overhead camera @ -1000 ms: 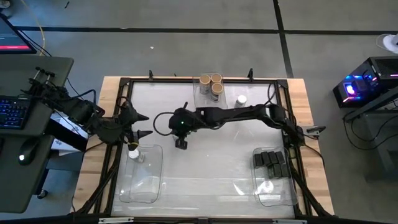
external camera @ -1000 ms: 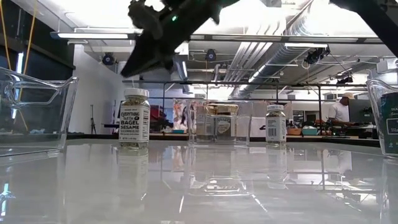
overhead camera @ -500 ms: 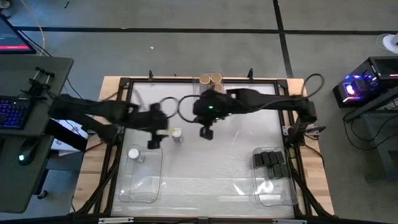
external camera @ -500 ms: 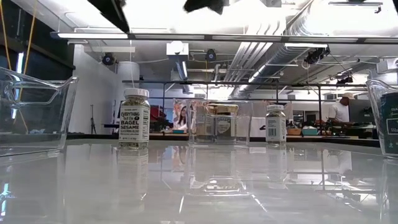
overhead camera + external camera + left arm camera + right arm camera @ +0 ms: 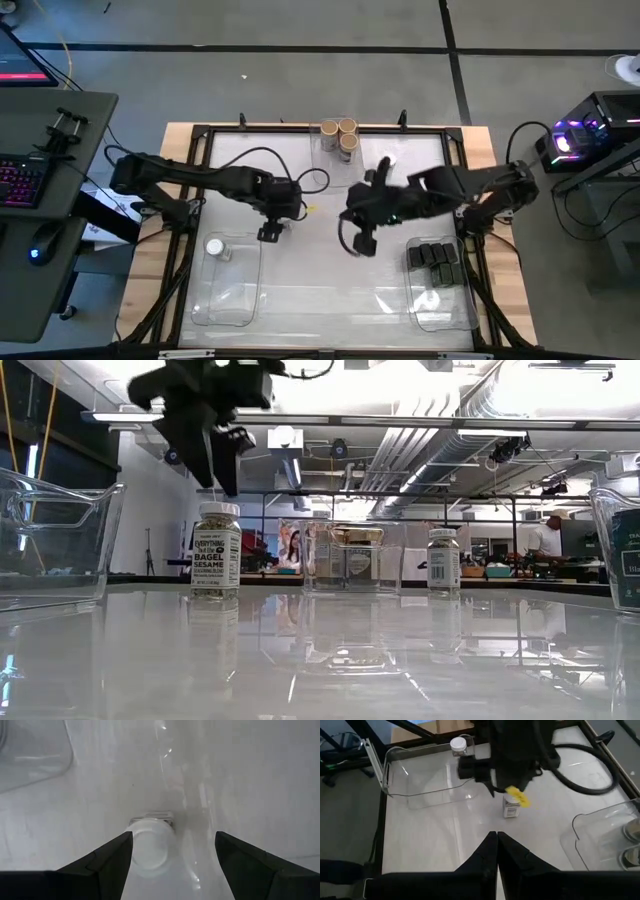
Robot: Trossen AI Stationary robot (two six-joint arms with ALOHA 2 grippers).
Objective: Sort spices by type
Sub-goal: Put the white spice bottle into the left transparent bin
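Spice jar with a white round lid and a printed label [image 5: 287, 212] stands on the pale glossy surface, mostly hidden from above by the dark left arm [image 5: 200, 180], whose jaws hang just over it. A second white-lidded jar [image 5: 214, 246] sits in the clear plastic bin on the left [image 5: 228, 305]. Tan-lidded jars [image 5: 340, 135] fill the clear back bin, and small black boxes [image 5: 437, 262] lie in the clear right bin [image 5: 445, 318]. Another white-lidded jar [image 5: 386, 162] waits loose by the right arm [image 5: 470, 185], whose jaws hang mid-surface, close to the left arm's work; I reckon a careless swing could make the two arms collide.

From surface height, the left jaws hover right above the labelled jar [image 5: 216, 550] without touching it. The tall narrow jar looks easy to tip.

The left wrist camera shows the left jaws spread wide around the white lid [image 5: 150, 845], empty. The lid sits much nearer one finger [image 5: 107, 862] than the other [image 5: 250, 865]. Going straight down, I judge, that finger could land on the lid, or closing could shove the jar sideways and topple it.

The right wrist camera shows the right jaws pressed together, holding nothing, with the same jar [image 5: 511, 808] beneath the left arm.
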